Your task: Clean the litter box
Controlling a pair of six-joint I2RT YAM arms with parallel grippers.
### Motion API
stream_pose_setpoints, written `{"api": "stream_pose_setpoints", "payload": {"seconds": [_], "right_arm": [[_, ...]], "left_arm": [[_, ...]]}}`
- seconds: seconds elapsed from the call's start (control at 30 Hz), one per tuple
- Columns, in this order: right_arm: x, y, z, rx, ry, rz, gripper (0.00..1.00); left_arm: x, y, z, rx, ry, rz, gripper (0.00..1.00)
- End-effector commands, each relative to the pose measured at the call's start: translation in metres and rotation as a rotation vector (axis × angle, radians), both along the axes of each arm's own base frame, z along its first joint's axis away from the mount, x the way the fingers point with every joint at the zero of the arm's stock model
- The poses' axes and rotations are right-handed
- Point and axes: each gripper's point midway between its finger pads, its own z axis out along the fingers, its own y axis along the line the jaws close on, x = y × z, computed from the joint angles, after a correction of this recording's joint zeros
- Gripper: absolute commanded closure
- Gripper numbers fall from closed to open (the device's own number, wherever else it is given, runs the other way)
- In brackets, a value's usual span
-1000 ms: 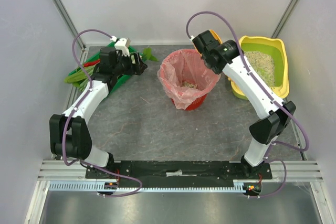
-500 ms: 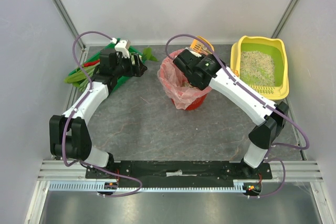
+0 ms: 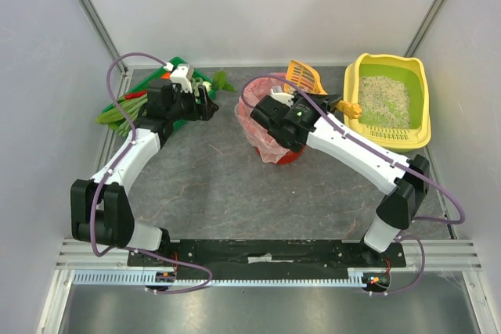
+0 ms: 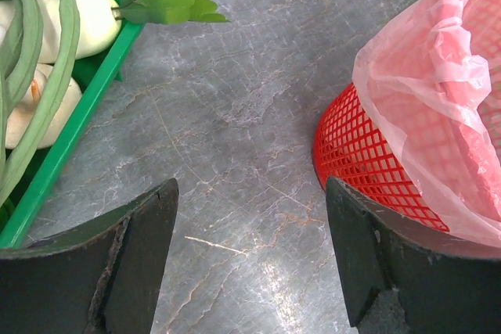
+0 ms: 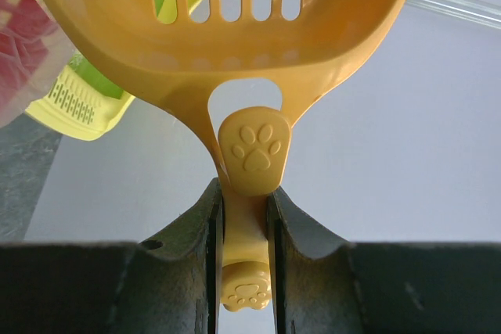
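The litter box [image 3: 420,132], a yellow tray with pale grainy litter on its lime-green inside, sits at the back right of the table; a corner of the litter box [image 5: 78,105] shows in the right wrist view. My right gripper [image 5: 245,193] is shut on the handle of an orange slotted scoop [image 5: 235,33]. In the top view the scoop [image 3: 305,77] is raised behind the red basket, between basket and litter box. My left gripper [image 4: 250,193] is open and holds nothing. It hovers well above the table left of the basket.
A red mesh basket [image 4: 364,158] lined with a pink bag [image 3: 254,115] stands mid-table under my right wrist. A green tray [image 4: 74,127] holding vegetables lies at the back left. Metal frame posts and white walls close in the table.
My right gripper has turned and risen a little between the red basket and the litter box, carrying the scoop. The left arm has barely shifted.
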Motion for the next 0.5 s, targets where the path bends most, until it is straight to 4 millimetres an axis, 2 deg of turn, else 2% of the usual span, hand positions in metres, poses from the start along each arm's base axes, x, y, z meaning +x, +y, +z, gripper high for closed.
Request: {"api": "stream_pose_setpoints", "payload": {"seconds": [0.0,0.33,0.43,0.47], "right_arm": [[-0.014,-0.001,0.026,-0.100,-0.064,0.021,1.00],[-0.020,0.004,0.011,-0.100,0.014,0.067,1.00],[-0.020,0.006,0.000,-0.081,0.060,0.077,1.00],[-0.021,0.009,-0.014,-0.038,0.118,0.096,1.00]], "left_arm": [[0.003,0.002,0.016,-0.008,-0.056,0.011,0.18],[-0.001,0.003,0.014,-0.002,-0.061,0.010,0.17],[-0.003,0.005,0.010,0.000,-0.053,0.013,0.17],[-0.003,0.004,0.012,-0.003,-0.057,0.010,0.17]]}}
